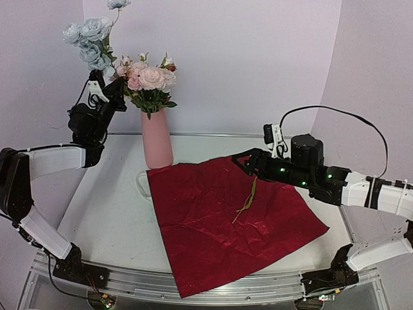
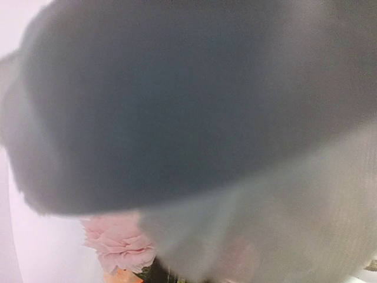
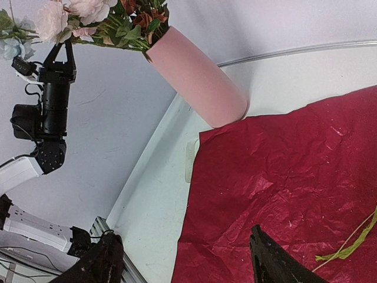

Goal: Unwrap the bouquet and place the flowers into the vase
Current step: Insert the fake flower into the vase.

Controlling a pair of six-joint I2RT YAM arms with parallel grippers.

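Hovering at the table's far left, my left gripper (image 1: 113, 90) is shut tight at the stem of the pale blue flowers (image 1: 90, 39); can't tell if it's pinched. They lean left of the vase (image 1: 157, 139), which stands near the far edge holding the pink flowers (image 1: 151, 79). Releasing off the mouth drops them, and shoving could tip the vase. My right gripper (image 1: 244, 165) hangs wide open and empty over the wrapping paper (image 1: 226, 226); tugging that could nudge the vase.

The vase (image 1: 157, 139) stands at the back of the table (image 1: 103, 219), left of the middle, with flowers (image 1: 150, 81) in it. The paper (image 1: 226, 219) lies flat just in front and to the right. A stem (image 1: 247, 201) lies on the paper.
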